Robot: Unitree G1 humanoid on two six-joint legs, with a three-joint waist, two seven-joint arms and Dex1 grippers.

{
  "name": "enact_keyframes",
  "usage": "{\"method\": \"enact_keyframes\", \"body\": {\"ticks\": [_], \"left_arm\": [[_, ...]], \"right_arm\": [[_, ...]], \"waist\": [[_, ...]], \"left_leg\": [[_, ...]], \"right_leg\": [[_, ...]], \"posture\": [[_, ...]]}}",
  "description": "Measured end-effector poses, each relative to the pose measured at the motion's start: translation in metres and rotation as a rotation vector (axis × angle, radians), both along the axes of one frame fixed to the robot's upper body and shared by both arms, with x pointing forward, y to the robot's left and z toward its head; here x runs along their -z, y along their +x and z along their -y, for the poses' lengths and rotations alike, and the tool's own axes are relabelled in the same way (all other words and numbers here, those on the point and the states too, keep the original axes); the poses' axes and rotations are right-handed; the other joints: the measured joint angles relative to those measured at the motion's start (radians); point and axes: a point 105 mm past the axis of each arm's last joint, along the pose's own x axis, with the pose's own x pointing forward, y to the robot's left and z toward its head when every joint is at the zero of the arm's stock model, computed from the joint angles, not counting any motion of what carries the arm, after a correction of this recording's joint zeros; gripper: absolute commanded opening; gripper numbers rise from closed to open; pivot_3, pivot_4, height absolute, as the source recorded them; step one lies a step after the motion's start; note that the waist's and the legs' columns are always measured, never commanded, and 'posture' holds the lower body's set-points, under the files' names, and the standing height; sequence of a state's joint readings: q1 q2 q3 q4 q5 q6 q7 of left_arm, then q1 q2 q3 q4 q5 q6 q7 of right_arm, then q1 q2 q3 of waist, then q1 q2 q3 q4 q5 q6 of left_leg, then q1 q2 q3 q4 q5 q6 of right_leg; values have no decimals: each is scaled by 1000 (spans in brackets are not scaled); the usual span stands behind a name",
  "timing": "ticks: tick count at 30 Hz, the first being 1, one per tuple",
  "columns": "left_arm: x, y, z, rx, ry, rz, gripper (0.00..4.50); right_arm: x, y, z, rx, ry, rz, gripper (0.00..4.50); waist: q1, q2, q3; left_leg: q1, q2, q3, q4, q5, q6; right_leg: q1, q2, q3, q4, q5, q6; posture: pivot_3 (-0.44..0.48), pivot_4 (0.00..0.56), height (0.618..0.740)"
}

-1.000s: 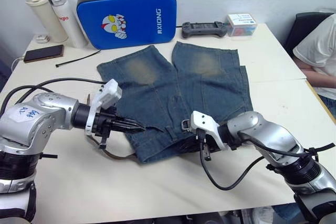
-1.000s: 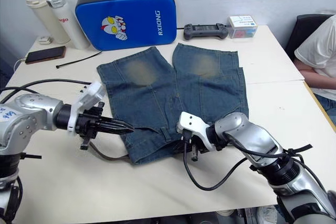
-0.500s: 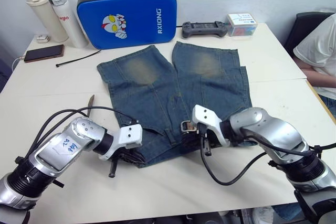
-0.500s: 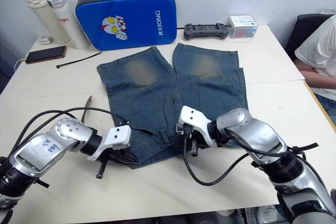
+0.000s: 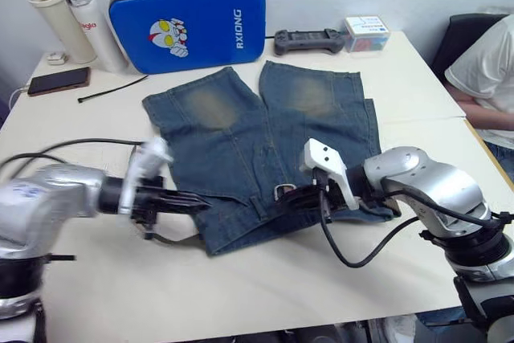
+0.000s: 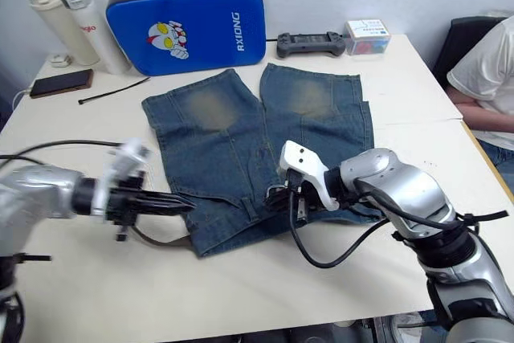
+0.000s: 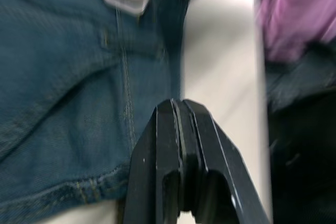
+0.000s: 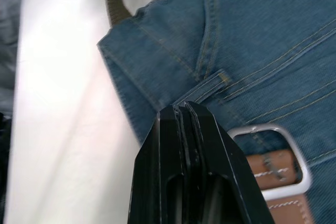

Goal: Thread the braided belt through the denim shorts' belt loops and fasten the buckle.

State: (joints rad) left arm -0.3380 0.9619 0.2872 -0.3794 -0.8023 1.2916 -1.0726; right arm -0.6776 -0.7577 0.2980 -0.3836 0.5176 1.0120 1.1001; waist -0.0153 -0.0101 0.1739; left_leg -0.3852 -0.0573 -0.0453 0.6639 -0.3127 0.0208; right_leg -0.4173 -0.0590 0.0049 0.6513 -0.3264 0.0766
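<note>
A cream-white surface (image 5: 265, 279) set against a pale wall is seen carrying one pair of faded blue denim shorts (image 5: 265, 142) at its centre, with one blue padded case (image 5: 189, 18) and two pale bottles (image 5: 68, 14) at 11 o'clock, one black phone (image 5: 58, 80) and one thin black cable tie (image 5: 112, 88) at 10 o'clock, and one dark controller (image 5: 308, 38) at 1 o'clock. One dark-brown braided belt (image 5: 173, 238) is shown looping out of the waistband at 7 o'clock, its silver rectangular metal buckle (image 8: 273, 163) lying on the denim near the waistband's middle. The left claw (image 5: 197, 198) and the right claw (image 5: 293, 198) are each seen clenched with nothing between the fingers, tips over the waistband.

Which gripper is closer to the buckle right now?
Right. The right gripper sits just beside the buckle at the denim shorts' waistband. The left gripper is farther off, at the shorts' left edge.
</note>
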Motion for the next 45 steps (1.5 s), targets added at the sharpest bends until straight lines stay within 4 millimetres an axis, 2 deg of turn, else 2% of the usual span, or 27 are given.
{"method": "enact_keyframes", "body": {"ticks": [1, 3, 7, 10, 11, 16, 18, 20, 24, 29, 32, 33, 34, 37, 40, 42, 43, 45], "left_arm": [[-2, -1, -6, -36, -12, -11, 908], [-8, -2, -19, -148, -47, -26, 1681], [-20, -3, -50, -379, -89, -18, 3331], [-1, -21, -79, -556, -57, -94, 4500], [4, -25, -85, -597, -51, -116, 4500], [12, -28, -134, -949, -44, -105, 4500], [20, -25, -145, -1062, -37, -115, 4500], [30, -20, -141, -1099, -22, -133, 4500], [34, 5, -111, -1074, -16, -114, 4500], [22, 37, -101, -1159, -21, -68, 4500], [33, 43, -100, -1196, 72, -106, 4500], [39, 46, -98, -1205, 96, -122, 3984], [43, 48, -95, -1207, 105, -138, 3757], [57, 54, -89, -1203, 211, -168, 2552], [58, 59, -88, -1199, 318, -142, 1218], [50, 64, -88, -1197, 370, -84, 329], [41, 69, -86, -1187, 386, -24, 47], [21, 78, -77, -1130, 410, 110, 47]], "right_arm": [[0, -1, 1, -5, -2, -1, 322], [-2, -4, 1, -33, 5, -13, 907], [-9, -8, 1, -98, 35, -48, 2701], [-20, -4, 4, -119, 61, -48, 4106], [-22, -3, 4, -126, 65, -48, 4415], [-30, -1, 4, -186, 76, -68, 4415], [-30, 0, 3, -204, 74, -68, 4415], [-29, 7, 0, -205, 84, -28, 4415], [-22, 24, -9, -160, 91, 49, 4415], [-22, 27, -14, -144, 92, 71, 4415], [-22, 29, -14, -122, 85, 83, 4415], [-22, 28, -14, -112, 83, 86, 4500], [-22, 28, -14, -108, 84, 92, 4500], [-25, 26, -13, -88, 88, 115, 4500], [-26, 27, -12, -61, 91, 133, 4500], [-25, 27, -10, -41, 92, 131, 4500], [-24, 28, -9, -30, 94, 131, 4500], [-26, 30, -8, -14, 100, 142, 4500]], "waist": [[0, 0, 0], [5, 0, 1], [12, -1, 1], [7, -1, 1], [9, -2, 2], [16, -2, 2], [22, -2, 1], [24, -3, 1], [31, -4, 1], [32, -5, 1], [19, -5, 1], [17, -5, 1], [17, -5, 1], [15, -5, 1], [16, -5, 1], [16, -6, 1], [16, -6, 1], [15, -6, 1]], "left_leg": [[0, 0, 0, 0, 0, 0], [-1, 0, 0, 1, 0, 0], [0, 0, 0, 1, 0, 0], [0, 0, -1, -1, 0, -1], [0, 1, 0, -1, -1, -1], [0, 0, -1, -1, -1, -1], [0, 0, -1, 0, -1, -1], [0, 0, -1, 0, -2, -1], [-1, -1, -1, 2, -2, -2], [-2, -1, 0, 3, -1, -3], [-2, -1, 0, 3, -1, -3], [-2, -1, 0, 3, -1, -3], [-2, -1, 0, 3, -1, -4], [-2, -1, 0, 3, -1, -4], [-2, -1, 0, 3, 0, -4], [-2, -1, 0, 3, 0, -4], [-3, -1, 0, 3, 0, -4], [-4, -1, 0, 3, 0, -5]], "right_leg": [[0, 0, 0, 0, 0, 0], [0, 0, 0, -4, 0, 0], [0, 0, 0, -5, 0, 0], [0, 0, 0, -5, 0, 0], [0, 0, 0, -6, 0, 0], [1, -1, 0, -6, 0, 0], [1, -1, -1, -5, 0, 0], [1, -1, 0, -6, 0, 1], [0, -1, -1, -4, 1, 1], [-2, 0, 0, -1, 1, 1], [-3, 1, 0, 3, 1, 1], [-3, 1, 0, 4, 1, 1], [-3, 1, 0, 3, 1, 1], [-4, 1, 0, 3, 1, 1], [-4, 1, 0, 3, 1, 1], [-4, 1, 0, 3, 1, 1], [-4, 1, 0, 3, 1, 1], [-6, 0, 0, 3, 1, 1]], "posture": [[0, 150, 740], [0, 150, 740], [0, 150, 740], [0, 150, 740], [0, 150, 740], [0, 150, 740], [0, 150, 740], [0, 150, 740], [0, 150, 740], [0, 150, 740], [0, 150, 740], [0, 150, 740], [0, 150, 740], [0, 150, 740], [0, 150, 740], [0, 150, 740], [0, 150, 740], [0, 150, 740]]}}
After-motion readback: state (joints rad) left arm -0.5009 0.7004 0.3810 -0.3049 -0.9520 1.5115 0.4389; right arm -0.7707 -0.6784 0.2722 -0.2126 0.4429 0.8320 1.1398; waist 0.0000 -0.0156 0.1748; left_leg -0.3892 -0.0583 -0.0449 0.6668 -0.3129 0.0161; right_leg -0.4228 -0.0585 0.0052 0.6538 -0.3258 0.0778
